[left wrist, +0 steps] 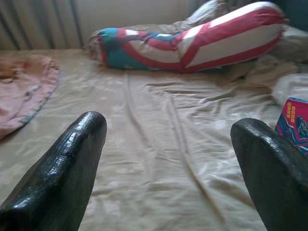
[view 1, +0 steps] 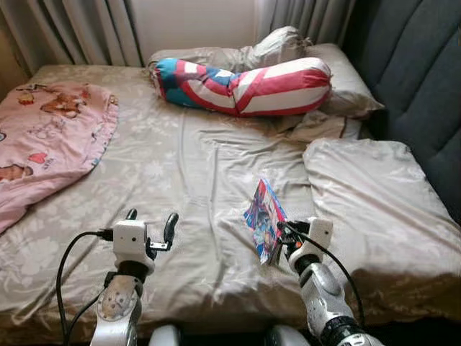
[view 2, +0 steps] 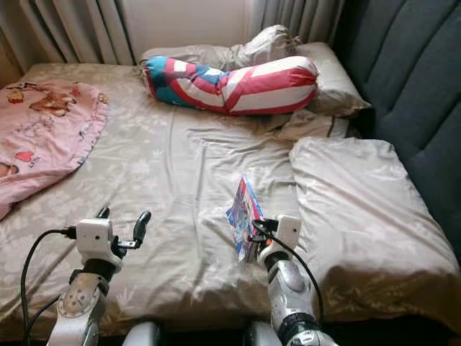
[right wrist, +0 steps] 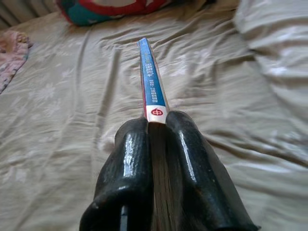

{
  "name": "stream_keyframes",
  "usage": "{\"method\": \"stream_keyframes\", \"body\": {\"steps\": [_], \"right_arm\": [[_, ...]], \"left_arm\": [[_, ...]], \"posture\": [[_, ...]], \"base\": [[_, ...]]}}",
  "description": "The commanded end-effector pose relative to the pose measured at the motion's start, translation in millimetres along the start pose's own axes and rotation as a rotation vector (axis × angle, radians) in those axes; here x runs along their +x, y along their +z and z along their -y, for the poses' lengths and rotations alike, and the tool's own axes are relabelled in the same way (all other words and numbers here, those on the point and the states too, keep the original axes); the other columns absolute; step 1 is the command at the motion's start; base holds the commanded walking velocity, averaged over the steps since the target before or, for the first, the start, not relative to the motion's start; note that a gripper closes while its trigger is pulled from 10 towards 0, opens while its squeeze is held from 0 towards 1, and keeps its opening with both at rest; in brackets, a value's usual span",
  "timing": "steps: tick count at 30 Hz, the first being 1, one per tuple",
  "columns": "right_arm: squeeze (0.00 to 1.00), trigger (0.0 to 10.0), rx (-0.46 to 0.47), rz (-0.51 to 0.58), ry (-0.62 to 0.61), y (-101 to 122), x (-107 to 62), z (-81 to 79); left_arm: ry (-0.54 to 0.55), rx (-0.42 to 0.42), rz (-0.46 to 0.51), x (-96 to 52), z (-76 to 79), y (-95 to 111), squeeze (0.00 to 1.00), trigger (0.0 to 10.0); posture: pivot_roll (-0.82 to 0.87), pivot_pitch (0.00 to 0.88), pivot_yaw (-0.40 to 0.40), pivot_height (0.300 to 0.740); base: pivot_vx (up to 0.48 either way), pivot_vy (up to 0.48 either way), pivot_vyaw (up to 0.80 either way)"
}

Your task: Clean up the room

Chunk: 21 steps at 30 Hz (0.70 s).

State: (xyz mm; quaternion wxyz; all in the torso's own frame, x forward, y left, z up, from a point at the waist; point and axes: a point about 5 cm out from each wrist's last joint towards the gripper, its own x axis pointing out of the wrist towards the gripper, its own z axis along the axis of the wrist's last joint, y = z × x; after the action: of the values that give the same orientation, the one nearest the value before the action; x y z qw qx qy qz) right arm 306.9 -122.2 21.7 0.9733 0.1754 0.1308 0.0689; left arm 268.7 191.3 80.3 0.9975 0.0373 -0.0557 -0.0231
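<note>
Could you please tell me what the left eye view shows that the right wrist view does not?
Left eye view alone: the left gripper open above the sheet, the dark headboard and the curtains. Right wrist view alone: the book's spine edge-on, pinched between the right gripper's fingers. Both: the book, the beige sheet, the striped bolster and the pink blanket.

A bed (view 1: 194, 166) with a beige floral sheet carries a pink blanket (view 1: 50, 130), a striped bolster (view 1: 245, 86), beige pillows (view 1: 374, 209) and a colourful book (view 1: 265, 216).
</note>
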Motion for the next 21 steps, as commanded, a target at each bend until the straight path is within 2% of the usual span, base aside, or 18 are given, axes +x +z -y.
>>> {"method": "stream_keyframes", "body": {"steps": [1, 5, 8, 21], "right_arm": [[0.0, 10.0, -0.047, 0.075, -0.001, 20.2, 7.2, 0.3], [0.0, 10.0, -0.069, 0.09, 0.002, 23.8, 8.7, -1.6], [0.0, 10.0, -0.042, 0.107, -0.013, 27.4, 9.9, -1.3], [0.0, 10.0, -0.04, 0.11, 0.014, 24.5, 9.9, -8.2]], "left_arm": [[-0.024, -0.002, 0.0, 1.3, 3.8, 2.6, 0.0, 10.0], [-0.028, -0.003, -0.007, 1.4, 3.9, 2.0, 0.0, 10.0], [-0.029, -0.004, -0.01, 1.7, 4.6, 2.1, 0.0, 10.0], [-0.034, -0.006, -0.008, 3.3, 4.6, 3.3, 0.0, 10.0]], "posture": [[-0.09, 0.089, -0.041, 0.651], [-0.09, 0.087, -0.042, 0.651], [-0.08, 0.085, -0.042, 0.651], [-0.08, 0.076, -0.037, 0.651]], "base": [[0.0, 0.0, 0.0], [0.0, 0.0, 0.0], [0.0, 0.0, 0.0], [0.0, 0.0, 0.0]]}}
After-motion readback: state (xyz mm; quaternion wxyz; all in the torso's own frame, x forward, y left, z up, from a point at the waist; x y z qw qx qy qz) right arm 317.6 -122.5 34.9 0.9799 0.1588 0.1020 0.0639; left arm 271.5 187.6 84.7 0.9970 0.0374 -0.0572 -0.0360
